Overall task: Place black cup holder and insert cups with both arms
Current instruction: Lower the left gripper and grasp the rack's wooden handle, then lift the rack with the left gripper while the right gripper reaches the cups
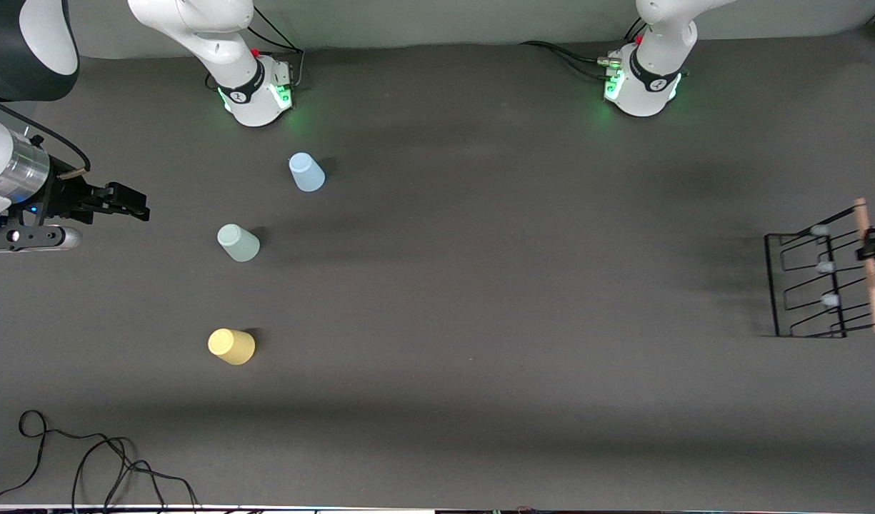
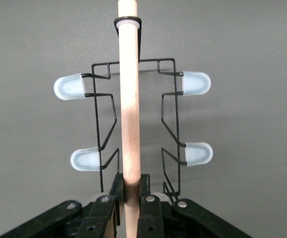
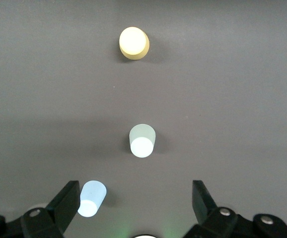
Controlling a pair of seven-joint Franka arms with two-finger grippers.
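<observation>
At the table's 3 o'clock edge, left gripper (image 2: 131,198) clamps the rack (image 1: 808,285) handle (image 2: 129,99). Right gripper (image 3: 133,208) hangs open at 9; cups (image 1: 238,243) nearby, middle wide open.

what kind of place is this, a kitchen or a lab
Most likely a robot lab bench, not a kitchen: two white arms bolted to a bare dark grey table, loose cables at its edge, and only plastic cups and a wire cup holder set out.
</observation>
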